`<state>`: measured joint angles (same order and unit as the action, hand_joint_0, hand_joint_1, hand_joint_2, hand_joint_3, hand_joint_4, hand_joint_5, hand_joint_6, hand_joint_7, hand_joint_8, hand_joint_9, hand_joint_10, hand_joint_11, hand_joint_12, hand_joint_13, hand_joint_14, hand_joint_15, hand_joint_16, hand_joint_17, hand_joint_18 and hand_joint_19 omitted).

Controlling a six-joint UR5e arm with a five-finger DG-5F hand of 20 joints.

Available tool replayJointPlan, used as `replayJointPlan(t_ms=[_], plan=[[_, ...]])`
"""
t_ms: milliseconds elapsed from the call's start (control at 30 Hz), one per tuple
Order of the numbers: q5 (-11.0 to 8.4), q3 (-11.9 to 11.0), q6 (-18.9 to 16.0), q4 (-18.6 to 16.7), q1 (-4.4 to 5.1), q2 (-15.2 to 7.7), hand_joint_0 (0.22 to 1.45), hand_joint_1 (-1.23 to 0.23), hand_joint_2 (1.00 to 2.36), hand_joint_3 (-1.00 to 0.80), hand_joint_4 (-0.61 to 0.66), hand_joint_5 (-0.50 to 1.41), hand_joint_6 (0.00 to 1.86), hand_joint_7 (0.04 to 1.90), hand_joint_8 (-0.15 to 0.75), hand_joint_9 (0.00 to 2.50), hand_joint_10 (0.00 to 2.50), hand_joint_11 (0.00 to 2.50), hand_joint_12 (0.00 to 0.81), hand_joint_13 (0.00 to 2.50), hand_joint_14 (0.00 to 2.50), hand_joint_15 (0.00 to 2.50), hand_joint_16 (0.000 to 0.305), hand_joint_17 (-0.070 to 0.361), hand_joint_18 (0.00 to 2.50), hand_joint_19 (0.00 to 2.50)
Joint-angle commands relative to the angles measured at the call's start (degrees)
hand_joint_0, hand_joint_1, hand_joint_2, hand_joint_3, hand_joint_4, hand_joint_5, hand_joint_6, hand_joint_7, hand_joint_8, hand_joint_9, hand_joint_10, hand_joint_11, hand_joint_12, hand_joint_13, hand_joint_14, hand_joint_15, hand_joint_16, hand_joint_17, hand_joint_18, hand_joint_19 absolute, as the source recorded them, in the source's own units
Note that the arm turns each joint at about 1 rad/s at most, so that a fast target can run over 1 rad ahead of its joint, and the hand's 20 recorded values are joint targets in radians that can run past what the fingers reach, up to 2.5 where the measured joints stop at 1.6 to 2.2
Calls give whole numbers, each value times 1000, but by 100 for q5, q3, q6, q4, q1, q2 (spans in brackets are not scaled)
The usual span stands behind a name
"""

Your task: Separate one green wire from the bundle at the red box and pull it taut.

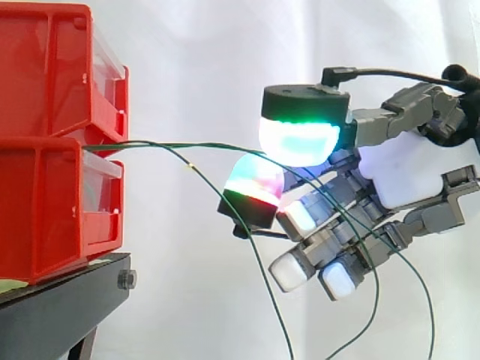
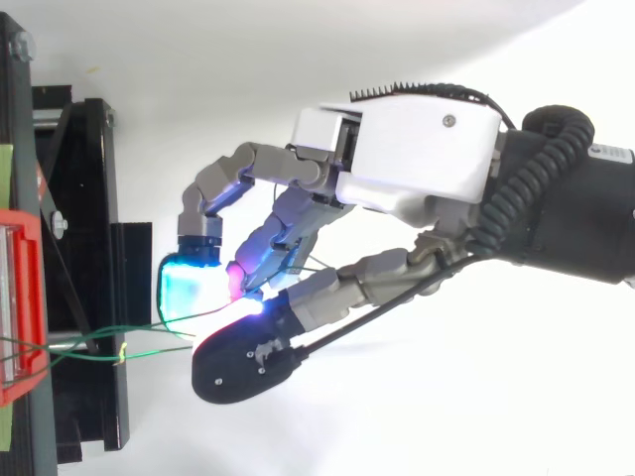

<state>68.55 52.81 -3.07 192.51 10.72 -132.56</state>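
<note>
Currently: hand (image 1: pixel 405 176) closed in a pinch on one green wire (image 1: pixel 172 143). The wire passes between two glowing pads (image 1: pixel 298 141), the upper green-white, the lower red-green. The other fingers are curled below and hold nothing that I can make out.

The wire exits at the seam between the stacked bins of the red box (image 1: pixel 45 202), which sits on the black stand (image 1: pixel 60 300), and runs nearly level to the pinch. Top view agrees: the line from the box edge meets the pads where they close together.

Separation: judged done. The rest of the bundle (image 1: pixel 251 240) sags away from the held strand and drops past the lower frame edge. Some strands pass in front of the fingers; contact there is unclear.

Tension: judged partial. The held strand shows a slight bow, not dead straight. Remaining: draw the hand away from the box until the bow disappears, with the pinch kept firm.
</note>
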Motion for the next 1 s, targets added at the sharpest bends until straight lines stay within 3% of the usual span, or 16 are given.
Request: replayJointPlan(t_ms=[0,167,233,467,600,700,967], plan=[[27,-7,0,102,9,11,628,-811,1013,-346,42,-148,903,955,255,1025,22,676,331,818,19,482,45,102,775,666],[53,-16,0,111,0,46,658,-897,1012,-372,33,-152,908,922,253,1009,22,676,332,818,18,476,45,102,777,657],[45,-16,0,111,9,63,660,-928,1003,-467,53,-153,906,893,250,1002,23,674,330,817,18,470,45,102,779,647],[53,-16,8,208,-27,134,639,-953,1000,-500,91,-149,901,906,248,1002,23,679,328,816,20,475,45,101,783,655],[53,-7,0,304,-35,134,563,-867,1000,-500,97,-137,892,922,250,1017,20,675,332,822,18,477,46,104,791,659],[62,-7,0,383,-44,134,548,-720,1000,-500,104,-129,883,940,263,1049,22,676,340,830,20,479,47,106,792,673],[62,-16,0,427,-53,151,579,-705,1008,-410,93,-126,876,982,262,1058,20,669,335,825,19,486,46,104,780,679]])
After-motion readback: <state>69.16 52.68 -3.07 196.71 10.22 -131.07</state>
